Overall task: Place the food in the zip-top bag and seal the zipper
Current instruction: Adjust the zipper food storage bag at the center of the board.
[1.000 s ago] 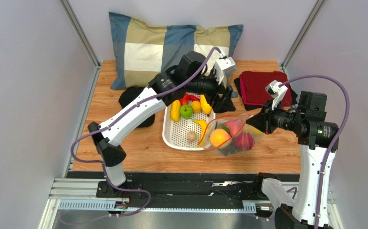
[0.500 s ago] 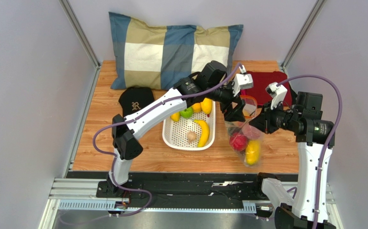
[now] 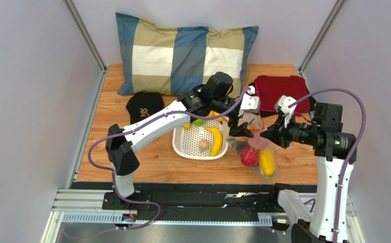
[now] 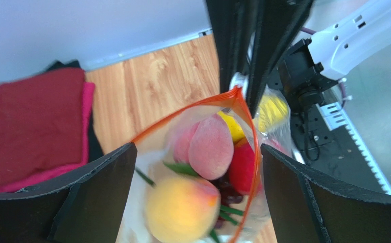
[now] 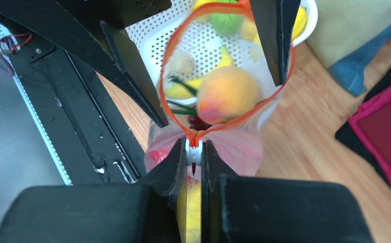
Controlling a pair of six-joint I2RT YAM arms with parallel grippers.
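Left wrist view is cutting off the zip-top bag (image 4: pixel 271 114) at its lower part; the nearest fruit (image 4: pixel 182 207) is appearing blurred. Left gripper (image 4: pixel 197 149) is standing wide open, flanking the bag mouth, holding nothing. Right gripper (image 5: pixel 194 152) is pinching the zipper (image 5: pixel 161 91) at its end, beside the white basket (image 3: pixel 195 135).

The left arm (image 3: pixel 152 124) stretches from its base far across to the right, elbow low, wrist bent downward; the left gripper (image 3: pixel 240 130) hangs with its jaws spread wide; the right arm (image 3: pixel 329 172) stands upright, forearm level and pointing leftward; the right gripper (image 3: pixel 269 134) is pinched tight on the end of the zipper (image 5: pixel 162 88); the two grippers sit just beside each other, tips facing.
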